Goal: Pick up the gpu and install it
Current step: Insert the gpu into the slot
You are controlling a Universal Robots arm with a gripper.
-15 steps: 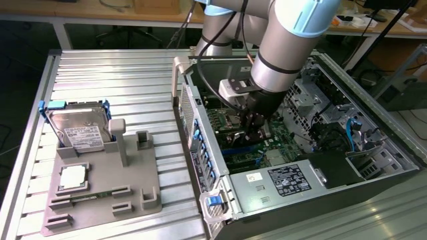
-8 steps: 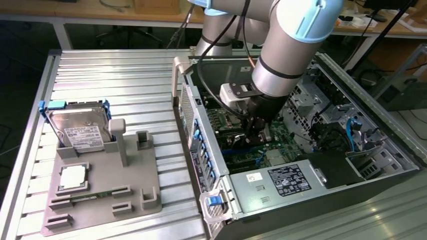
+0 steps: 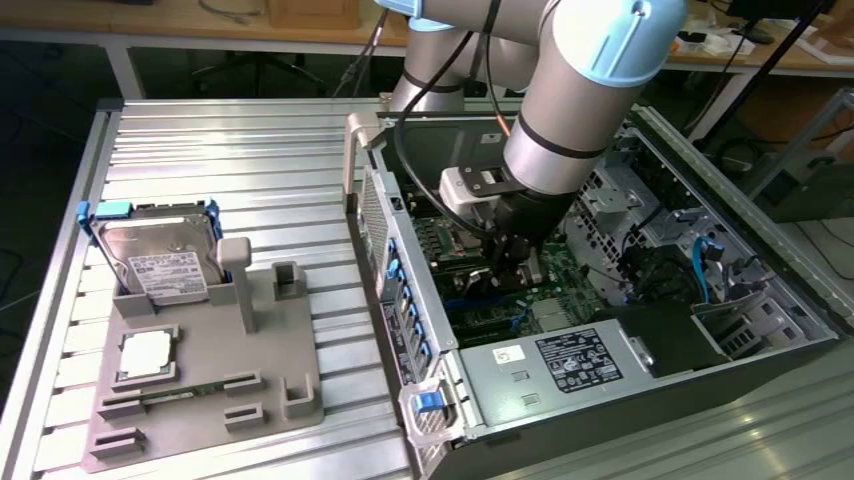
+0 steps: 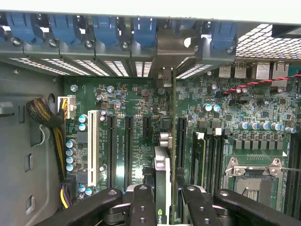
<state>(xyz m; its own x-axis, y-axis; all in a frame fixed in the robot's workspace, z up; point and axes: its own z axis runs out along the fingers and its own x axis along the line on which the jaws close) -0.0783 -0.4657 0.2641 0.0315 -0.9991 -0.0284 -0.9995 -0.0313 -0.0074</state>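
Closest in the wrist view, two black fingers point(image 4: 141, 209) are partly closed, clamped on the faces of the graphics card point(image 4: 161, 179), which stands on its edge between them. The card runs away from the camera over the green motherboard point(image 4: 141, 103), between the long black slots point(image 4: 112, 150) on one side and another black slot point(image 4: 180, 141) on the other. Its far end points at the rear wall of the case, under a row of blue clips point(image 4: 146, 28).

The step in hand looks like the install itself: the card is picked up and is being held over its slot. Seating it would call for its lower edge lined up along the slot and a straight, even push.

The slot under the card is hidden, so whether the card is partly seated cannot be told. Its faces are hidden by the fingers.

Further off, the exterior view has the arm point(image 3: 587, 90) reaching into the open computer case point(image 3: 601, 370) on a slatted metal desk point(image 3: 240, 150), with a hard drive point(image 3: 160, 265) in a grey tray point(image 3: 200, 400) well apart
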